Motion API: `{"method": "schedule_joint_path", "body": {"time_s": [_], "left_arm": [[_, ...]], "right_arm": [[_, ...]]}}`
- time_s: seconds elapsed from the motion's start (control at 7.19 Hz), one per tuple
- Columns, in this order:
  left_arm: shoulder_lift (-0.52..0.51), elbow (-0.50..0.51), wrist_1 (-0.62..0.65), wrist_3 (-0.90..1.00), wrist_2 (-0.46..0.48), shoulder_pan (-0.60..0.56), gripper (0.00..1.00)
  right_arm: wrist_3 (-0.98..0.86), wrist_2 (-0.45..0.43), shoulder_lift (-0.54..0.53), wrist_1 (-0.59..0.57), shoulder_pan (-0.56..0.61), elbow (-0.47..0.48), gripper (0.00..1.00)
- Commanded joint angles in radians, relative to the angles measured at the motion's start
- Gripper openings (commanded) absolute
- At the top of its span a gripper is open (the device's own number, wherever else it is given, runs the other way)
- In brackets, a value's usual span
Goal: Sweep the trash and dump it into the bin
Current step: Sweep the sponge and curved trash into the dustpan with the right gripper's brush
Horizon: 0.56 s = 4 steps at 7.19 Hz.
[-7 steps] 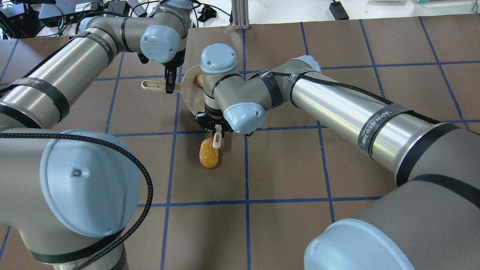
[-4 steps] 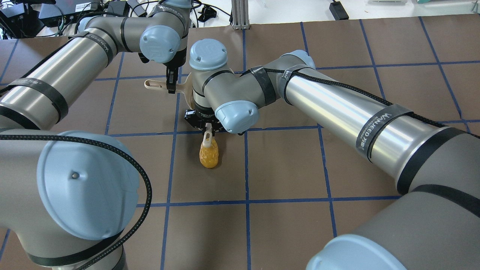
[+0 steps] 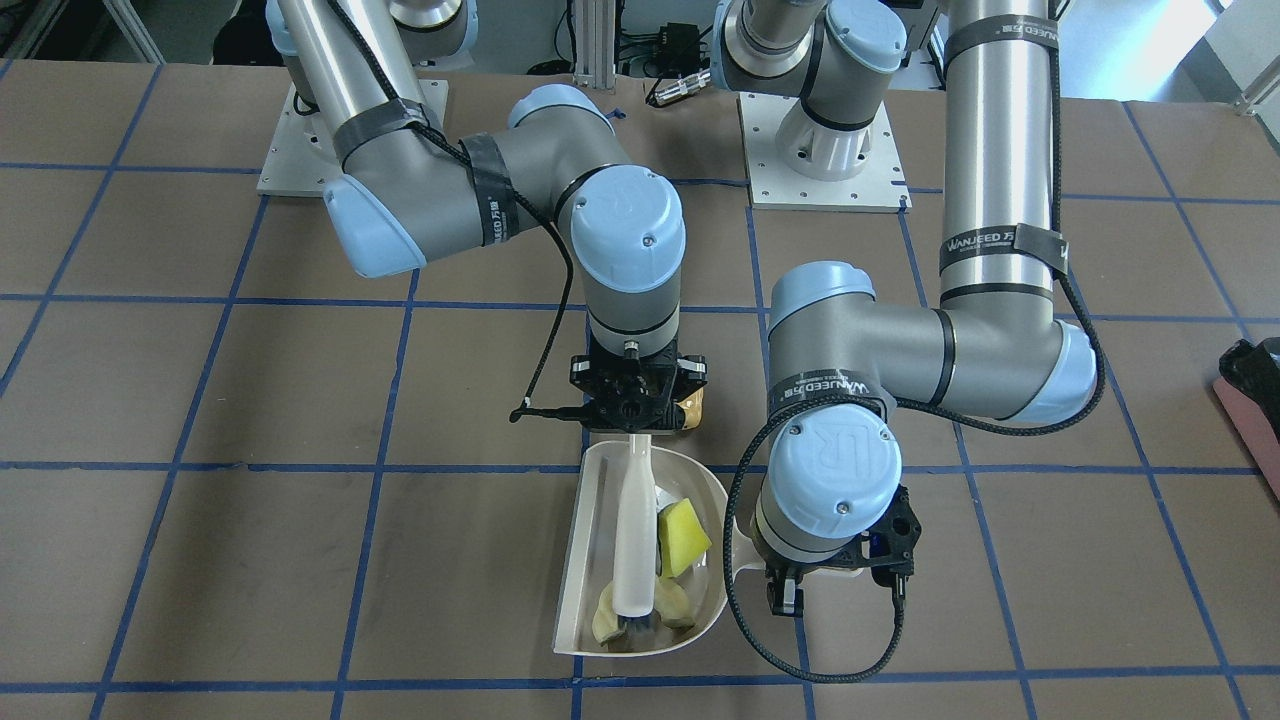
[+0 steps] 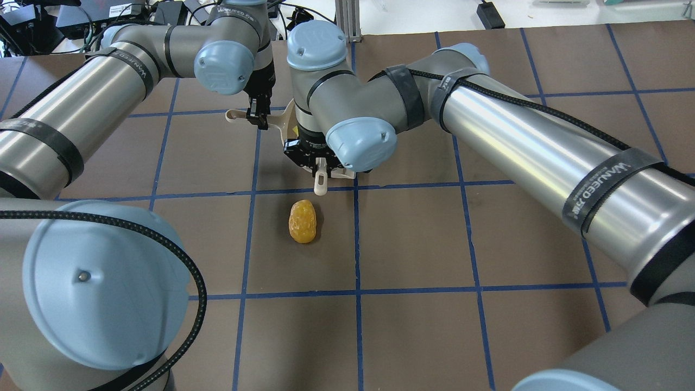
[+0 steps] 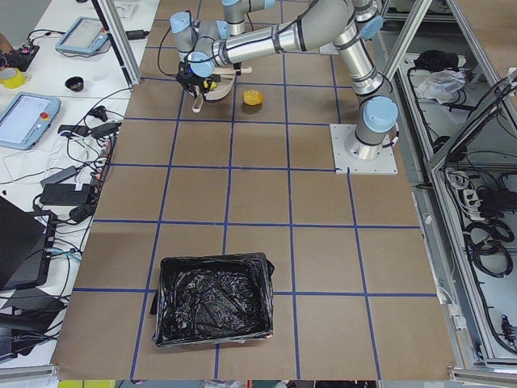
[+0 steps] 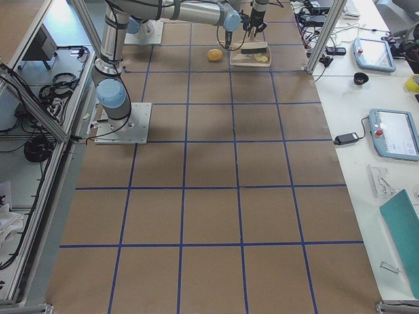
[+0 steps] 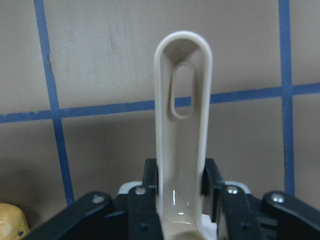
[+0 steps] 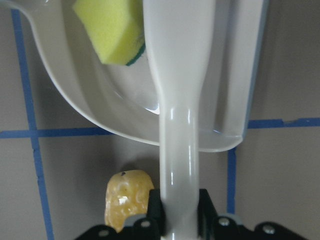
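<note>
Front-facing view: my right claw (image 3: 640, 412) is clamped tight on the handle of the white brush (image 3: 634, 540), which runs away from it into the beige dustpan (image 3: 578, 560). The yellow wedge (image 3: 683, 537) lies in the pan beside the brush shaft, and the cream slice (image 3: 604, 626) is down at the bristles. The potato lump (image 3: 691, 408) sits on the brown table (image 3: 200, 350) just behind that claw, outside the pan. The pink-sided bin (image 3: 1255, 425) shows at the frame edge, well apart from it.

Overhead: my left claw (image 4: 259, 117) is closed on the dustpan's long handle. The lump lies apart from the right claw, on my side of a blue tape line (image 4: 217, 193).

Left side view: the bin's black bag lining sits at the near table end, far from both claws. A white bench with tablets (image 5: 28, 117) and cables runs alongside.

Right side view: a bench with teach pendants (image 6: 395, 134) flanks the papered, gridded surface.

Left wrist: both fingers (image 7: 150, 175) pinch the handle, with no gap.

Right wrist: the jaws squeeze the brush neck. The wedge is in the pan ahead of the claw, and the lump is just beside the claw, outside the pan's lip.
</note>
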Motion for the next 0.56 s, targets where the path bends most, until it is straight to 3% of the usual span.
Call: {"method": "schedule_joint_path", "body": {"time_s": [0.0,0.28,0.42], "left_arm": [[0.030,-0.010,-0.014,0.038,-0.016,0.021,0.00],[0.049,-0.044,-0.028,0.133,-0.039,0.083,0.00],[0.068,-0.060,-0.066,0.214,-0.110,0.119,0.00]], "right_arm": [[-0.034,-0.044,-0.076,0.092,-0.044,0.004,0.00],[-0.032,-0.031,-0.118,0.155,-0.061,0.009,0.00],[-0.032,-0.032,-0.124,0.161,-0.076,0.015,0.00]]}}
